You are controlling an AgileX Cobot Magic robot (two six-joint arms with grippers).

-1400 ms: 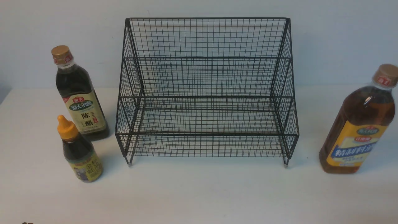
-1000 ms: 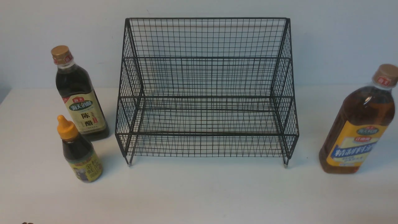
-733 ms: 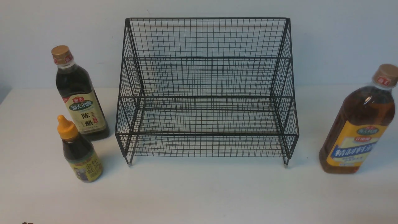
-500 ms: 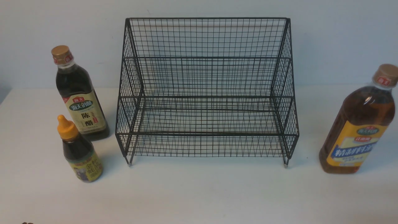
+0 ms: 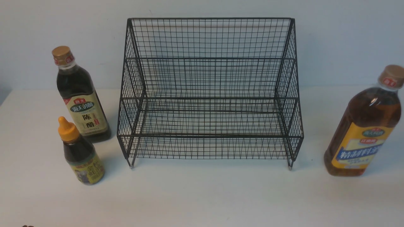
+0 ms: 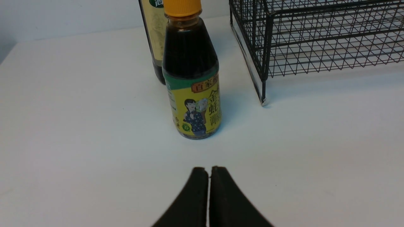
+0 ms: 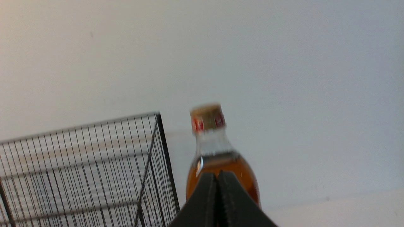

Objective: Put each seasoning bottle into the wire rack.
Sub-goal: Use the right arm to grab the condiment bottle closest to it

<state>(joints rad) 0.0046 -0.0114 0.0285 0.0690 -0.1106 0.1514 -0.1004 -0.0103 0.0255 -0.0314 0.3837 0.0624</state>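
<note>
The black wire rack [image 5: 208, 91] stands mid-table with both tiers bare. Left of it stand the tall dark bottle with cream label and gold cap [image 5: 79, 97] and, nearer me, the small dark bottle with orange nozzle cap [image 5: 80, 153]. The large amber bottle with yellow-blue label [image 5: 363, 126] stands right of the rack. Neither gripper shows in the front view. In the left wrist view my left gripper [image 6: 208, 170] is shut and empty, short of the small bottle [image 6: 192, 82]. In the right wrist view my right gripper [image 7: 217, 175] is shut and empty, before the amber bottle [image 7: 214, 151].
The white table [image 5: 202, 195] runs back to a pale wall [image 5: 341, 37] right behind the rack. The rack's front corner leg [image 6: 263, 101] stands beside the small bottle in the left wrist view. The rack's side [image 7: 94, 176] shows next to the amber bottle in the right wrist view.
</note>
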